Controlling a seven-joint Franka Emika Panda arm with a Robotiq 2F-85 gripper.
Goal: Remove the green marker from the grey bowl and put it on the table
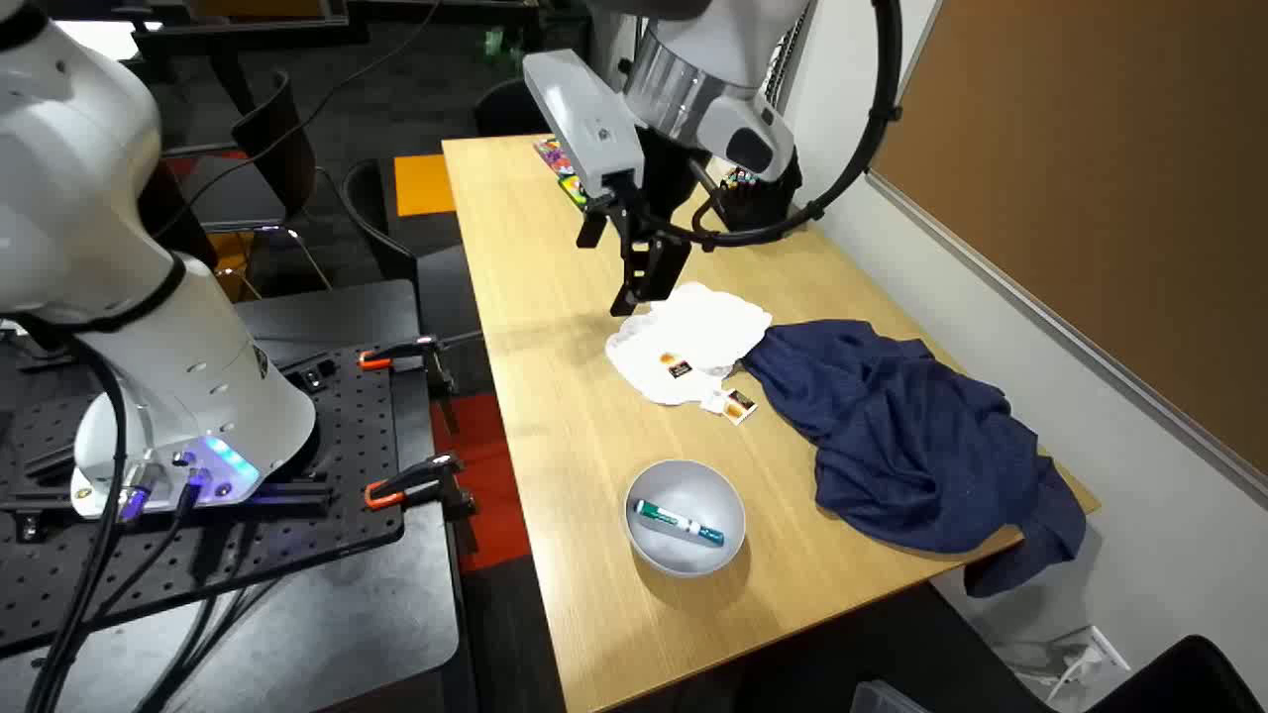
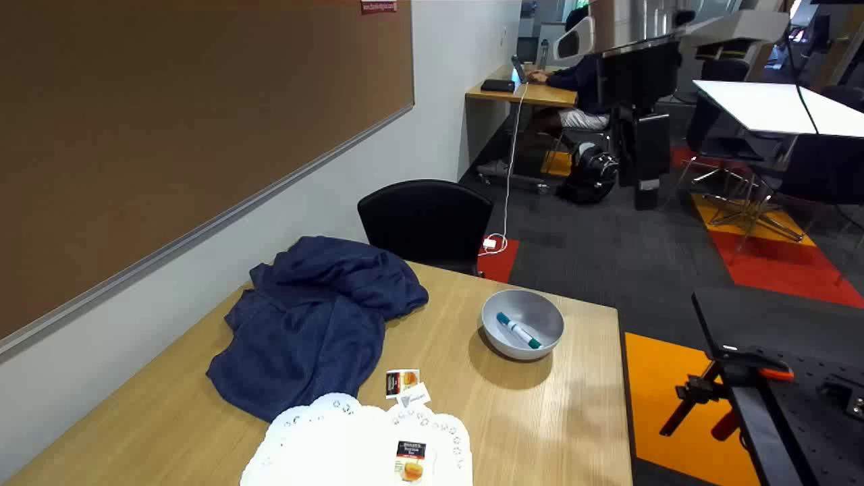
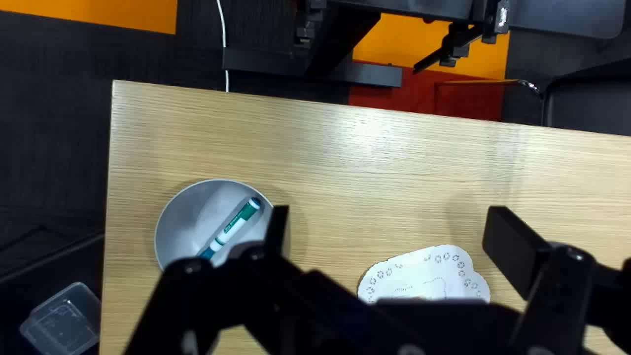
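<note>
Above the table (image 3: pixel 315 162), my claw (image 3: pixel 388 230) hangs spread wide, holding nothing. The green marker (image 3: pixel 231 229) lies in the grey bowl (image 3: pixel 185 219); I should centre over the barrel, turn to pinch it crosswise, then descend clear of the rim.

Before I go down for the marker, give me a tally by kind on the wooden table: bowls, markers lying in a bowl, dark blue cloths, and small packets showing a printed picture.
Grey bowl: 1
Green marker lying in it: 1
Dark blue cloth: 1
Picture-printed packets: 2
Total: 5
</note>
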